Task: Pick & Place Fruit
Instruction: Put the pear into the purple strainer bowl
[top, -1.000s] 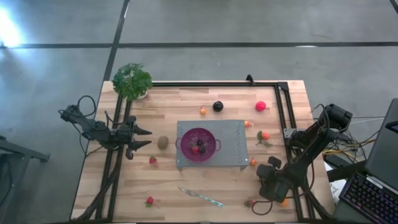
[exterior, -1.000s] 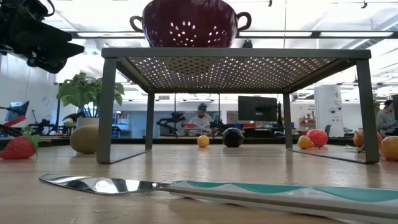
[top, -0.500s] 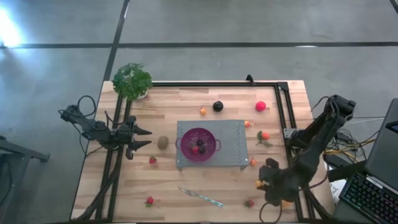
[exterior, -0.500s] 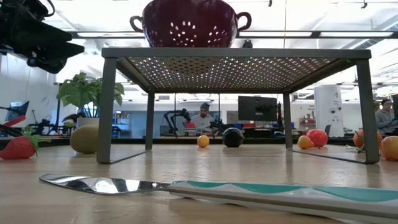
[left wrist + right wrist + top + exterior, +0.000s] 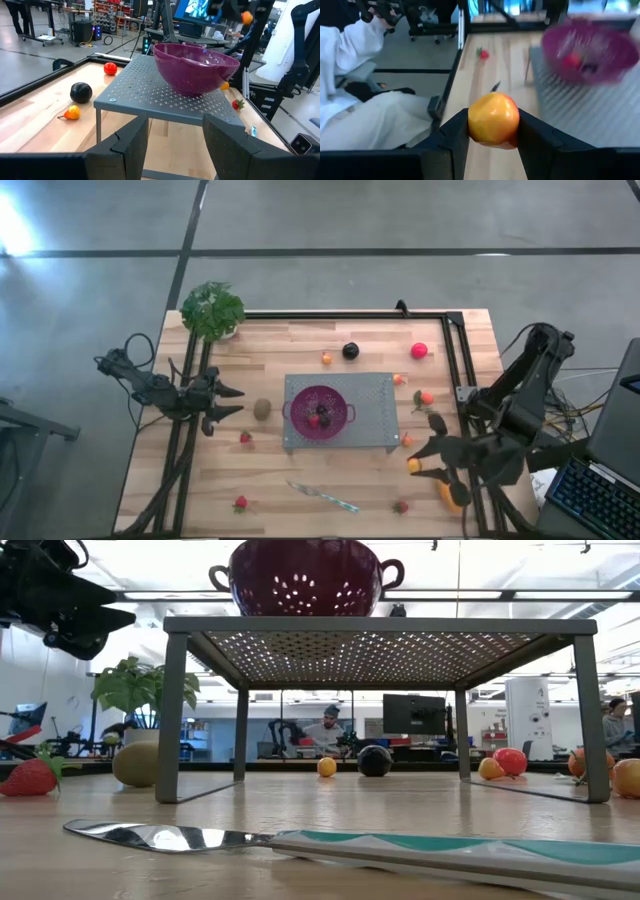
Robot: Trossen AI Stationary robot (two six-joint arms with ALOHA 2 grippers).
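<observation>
My right gripper [image 5: 416, 461] hangs above the table's near right part, shut on a small orange-yellow toy fruit [image 5: 493, 119]. A purple colander [image 5: 320, 412] with some fruit inside stands on a grey mesh rack [image 5: 375, 395] at mid-table. Loose on the wood lie strawberries [image 5: 245, 437], a kiwi [image 5: 262, 408], a dark plum [image 5: 350, 350], a red ball [image 5: 419, 350] and small orange pieces [image 5: 426, 397]. A larger orange fruit [image 5: 450, 494] lies under the right arm. My left gripper [image 5: 232, 402] stands open at the table's left edge, holding nothing. My right gripper pinches the orange-yellow fruit by its two opposite sides [image 5: 472, 123] between the two fingers [image 5: 454, 136]. The fingers slant downward from the table's right side toward the rack. The fruit is lifted clear of the table.
A slim knife [image 5: 322, 497] lies near the front edge. A leafy plant [image 5: 212, 310] stands at the far left corner. A black frame rail [image 5: 455, 370] runs along the table's right side. A person in white sits beyond the near edge [image 5: 365, 115].
My right gripper has risen from the table's near right part with the orange-yellow fruit, which is now lifted clear. Its wrist has rolled and tipped from pointing down to slanting toward the rack.
</observation>
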